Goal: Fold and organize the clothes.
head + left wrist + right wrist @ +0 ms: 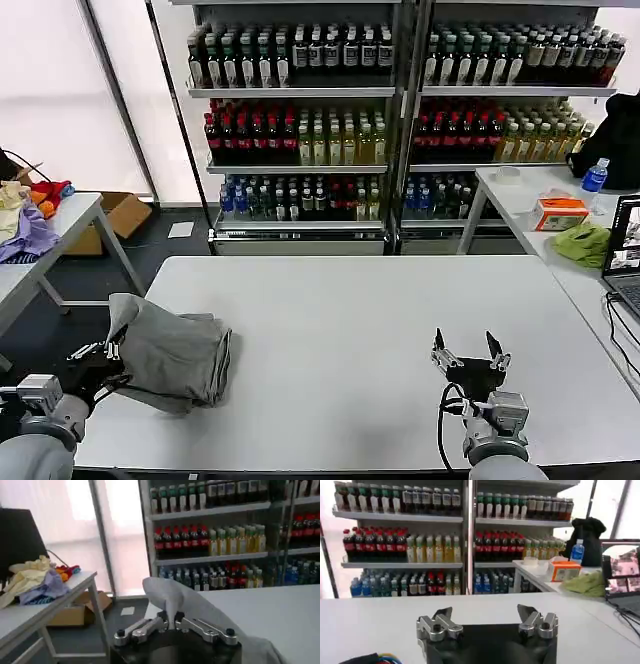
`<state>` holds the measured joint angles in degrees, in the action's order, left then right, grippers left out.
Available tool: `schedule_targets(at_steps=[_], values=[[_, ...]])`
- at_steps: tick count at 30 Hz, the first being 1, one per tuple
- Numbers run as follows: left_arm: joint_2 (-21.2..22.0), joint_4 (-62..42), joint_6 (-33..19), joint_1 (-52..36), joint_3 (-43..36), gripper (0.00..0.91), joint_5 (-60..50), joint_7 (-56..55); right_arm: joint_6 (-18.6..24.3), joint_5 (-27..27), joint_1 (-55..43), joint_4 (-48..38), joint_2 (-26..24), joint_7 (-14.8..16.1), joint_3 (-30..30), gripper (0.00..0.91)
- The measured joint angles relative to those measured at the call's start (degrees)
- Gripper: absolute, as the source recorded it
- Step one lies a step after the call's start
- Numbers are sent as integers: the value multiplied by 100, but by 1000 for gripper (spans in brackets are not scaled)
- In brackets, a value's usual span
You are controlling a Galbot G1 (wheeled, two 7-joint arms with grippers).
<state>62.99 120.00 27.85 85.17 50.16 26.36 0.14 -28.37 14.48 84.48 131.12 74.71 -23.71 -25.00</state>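
Folded light grey cotton shirt (175, 355) sits pinched in our left tool (100, 362); next we release it, right tool (470, 358) open alongside.

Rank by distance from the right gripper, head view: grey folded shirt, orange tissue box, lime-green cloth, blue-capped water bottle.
From the right gripper, open over the near table edge:
1. Lime-green cloth, on the side table to the right.
2. Orange tissue box, just behind the cloth.
3. Grey folded shirt, far left, pinched by the left gripper.
4. Blue-capped water bottle, back right; close to the shirt's rank.
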Motion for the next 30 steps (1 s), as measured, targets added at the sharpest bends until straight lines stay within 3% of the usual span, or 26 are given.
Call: schedule_targets(at_steps=[7,15,25,26,30], values=[[209,525,110,144,-554,0,-141,-112,-4,-69,105,-15,67,-6,-54,907],[613,896,319,-121,-1895,0,55,-370,-85,-273,202,-18,218,-27,-24,907],[1406,140,334,-884,-3705,10,-139,-497,-161,-604,285,-79,452,4,31,907],[1496,8,334,-966,-3825,907,-170,-506,-165,-623,280,-90,463,5,34,907],[1815,-455,368,-1276,-4219,907,-253,-491,-186,-671,248,-142,495,20,65,907]])
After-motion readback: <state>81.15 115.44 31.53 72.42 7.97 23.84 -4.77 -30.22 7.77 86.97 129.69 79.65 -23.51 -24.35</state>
